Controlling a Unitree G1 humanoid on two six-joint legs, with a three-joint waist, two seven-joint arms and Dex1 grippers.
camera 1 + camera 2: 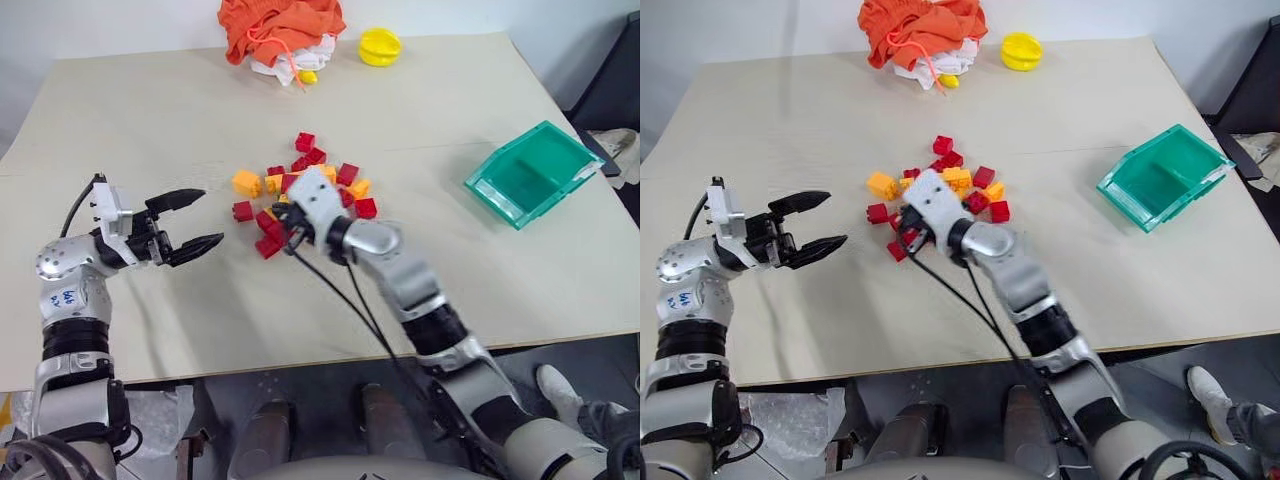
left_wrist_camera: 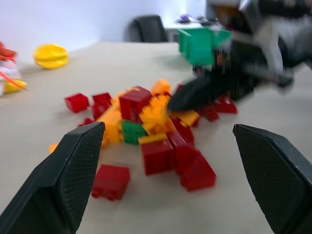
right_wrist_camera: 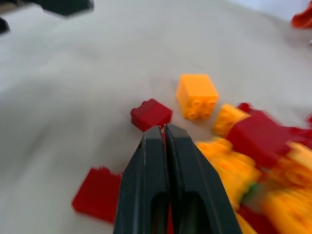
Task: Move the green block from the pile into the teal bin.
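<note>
Green block (image 2: pixel 132 131) amid pile (image 1: pixel 300 195)

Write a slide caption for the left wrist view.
Open left gripper faces the pile, green block among it; shut right gripper probes behind.

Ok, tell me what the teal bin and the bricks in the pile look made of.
The teal bin: seemingly translucent plastic, glossy; the table shows faintly through its walls. The pile of red and yellow-orange bricks: hard moulded plastic by the look, smooth, with studded tops and crisp edges. The green block looks alike.

One green block (image 2: pixel 132 131), one teal bin (image 1: pixel 575 140), one pile (image 1: pixel 310 160) of bricks
</note>
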